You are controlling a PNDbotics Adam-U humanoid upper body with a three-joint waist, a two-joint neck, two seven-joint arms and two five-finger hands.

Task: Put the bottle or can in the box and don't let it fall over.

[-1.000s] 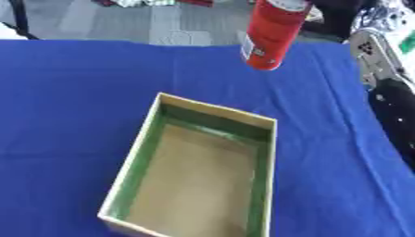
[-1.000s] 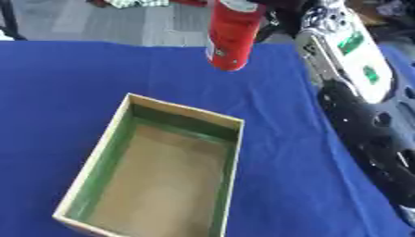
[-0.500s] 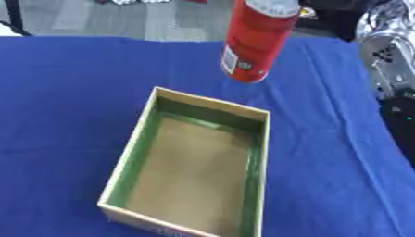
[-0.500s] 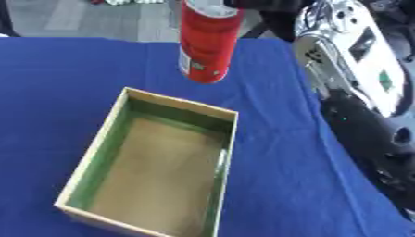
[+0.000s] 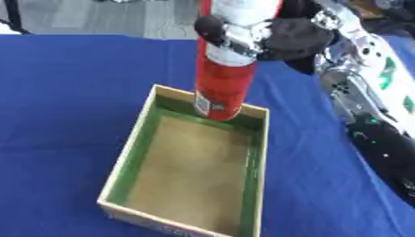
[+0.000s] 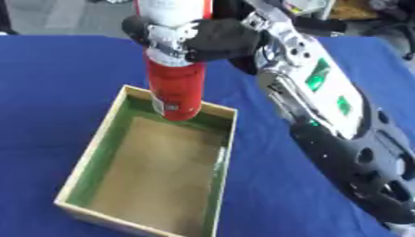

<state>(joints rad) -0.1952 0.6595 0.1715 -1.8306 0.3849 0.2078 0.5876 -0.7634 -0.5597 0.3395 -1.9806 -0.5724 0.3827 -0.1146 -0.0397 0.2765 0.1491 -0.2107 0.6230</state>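
Note:
A tall red can (image 5: 223,85) with a white upper part hangs upright over the far end of the box (image 5: 129,157). My right hand (image 5: 267,34) comes in from the upper right and is shut on the can's upper part, its fingers curled round it. The can's bottom is well above the box's far rim, above the tan floor. The box is an open wooden one with green inner walls, lying on the blue cloth (image 5: 65,92). My left hand shows in neither view.
My right arm (image 6: 324,115), black and silver with green marks, stretches along the right side of the box. Grey floor (image 5: 97,16) lies beyond the cloth's far edge.
My right hand has carried the can toward me and lower, from over the cloth behind the box to over the box's far end. The hand itself has come into view.

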